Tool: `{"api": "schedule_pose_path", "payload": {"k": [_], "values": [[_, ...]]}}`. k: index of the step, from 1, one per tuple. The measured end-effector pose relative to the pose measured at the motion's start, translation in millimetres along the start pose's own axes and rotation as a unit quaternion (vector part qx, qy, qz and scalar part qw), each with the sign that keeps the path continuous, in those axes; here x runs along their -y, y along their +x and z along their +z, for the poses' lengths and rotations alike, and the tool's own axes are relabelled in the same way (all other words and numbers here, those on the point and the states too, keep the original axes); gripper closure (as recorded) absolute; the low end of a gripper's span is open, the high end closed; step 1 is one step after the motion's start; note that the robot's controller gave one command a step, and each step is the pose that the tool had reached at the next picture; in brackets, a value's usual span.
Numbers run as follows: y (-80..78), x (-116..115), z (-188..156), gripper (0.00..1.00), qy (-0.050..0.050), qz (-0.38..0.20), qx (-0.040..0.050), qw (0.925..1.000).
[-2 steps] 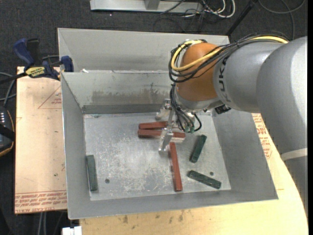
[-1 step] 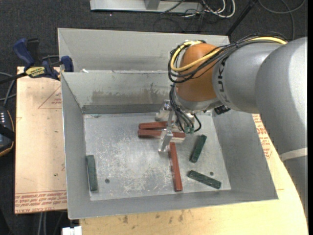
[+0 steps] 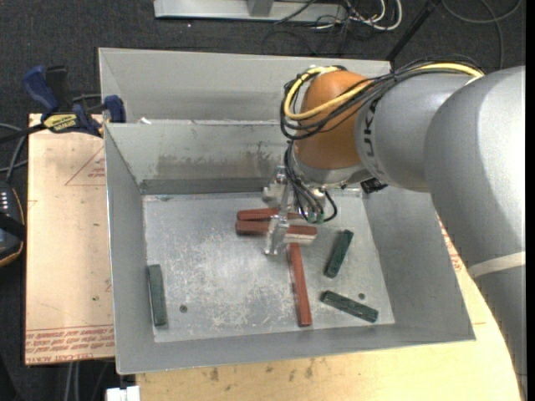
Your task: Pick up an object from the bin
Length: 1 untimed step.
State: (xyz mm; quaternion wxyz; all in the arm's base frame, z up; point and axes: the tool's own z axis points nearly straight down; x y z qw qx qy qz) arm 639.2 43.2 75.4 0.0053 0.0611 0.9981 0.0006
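My gripper (image 3: 277, 239) reaches down into the middle of the bin, its metal fingers (image 3: 275, 234) standing against a cluster of reddish-brown bars. One short red-brown bar (image 3: 255, 223) lies crosswise just left of the fingers. A long red-brown bar (image 3: 299, 286) runs from the fingertips toward the bin's front. Another crosswise bar appears to sit between the fingers.
A dark green bar (image 3: 338, 253) lies right of the gripper, another dark green bar (image 3: 349, 306) near the front right, and a third green bar (image 3: 156, 294) by the front left corner. The arm and its orange cover hang over the bin's back right.
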Motion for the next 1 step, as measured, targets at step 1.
{"api": "schedule_pose_path", "payload": {"k": [1], "values": [[-2.1, 5.6, -4.0, 1.0, -0.003, 0.075, 0.0056, 0.9971]]}}
